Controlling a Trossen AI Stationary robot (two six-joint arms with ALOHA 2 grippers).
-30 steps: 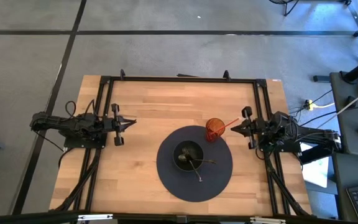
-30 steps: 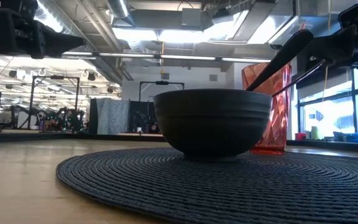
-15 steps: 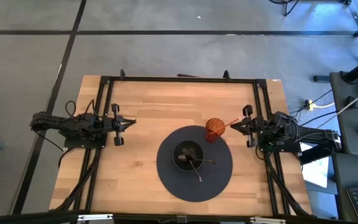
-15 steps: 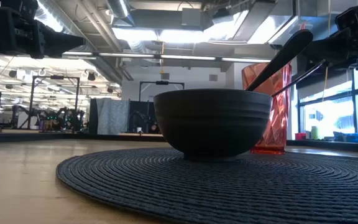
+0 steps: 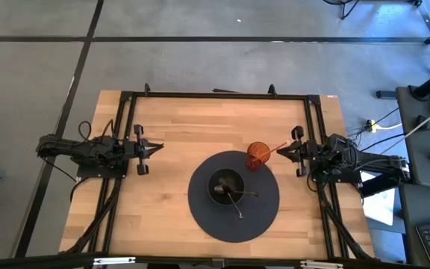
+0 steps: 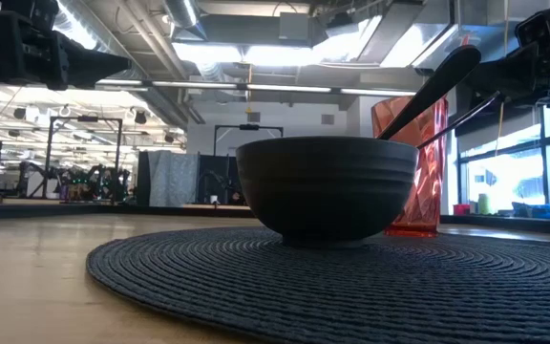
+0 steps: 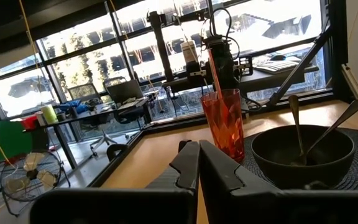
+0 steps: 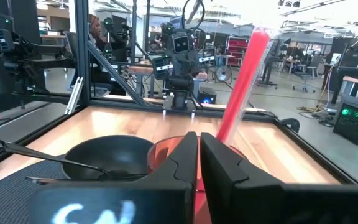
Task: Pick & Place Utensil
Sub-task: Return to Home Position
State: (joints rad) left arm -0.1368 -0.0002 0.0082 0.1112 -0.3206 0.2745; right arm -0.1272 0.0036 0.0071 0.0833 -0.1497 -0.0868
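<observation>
Both arms are sitting parked: the left gripper (image 5: pixel 160 147) by the table's (image 5: pixel 200 119) left edge, the right gripper (image 5: pixel 279 153) by its right edge, each with jaws pressed together on nothing. The two metal utensils (image 5: pixel 234 196) are lying in the black bowl (image 5: pixel 226 179) on the mat (image 5: pixel 263 217), toward the front edge. I'm worrying about the straw (image 5: pixel 277 149) leaning out of the orange cup (image 5: pixel 257 155) right at the right gripper's tips: any stray nudge there could be tipping that cup.

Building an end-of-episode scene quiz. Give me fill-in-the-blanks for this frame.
Two utensils lean in the black ___. The bowl stands on a round dark ___. The orange cup holds a red ___. Left gripper and right gripper are both ___, off the mat.
Missing: bowl; mat; straw; shut.
</observation>
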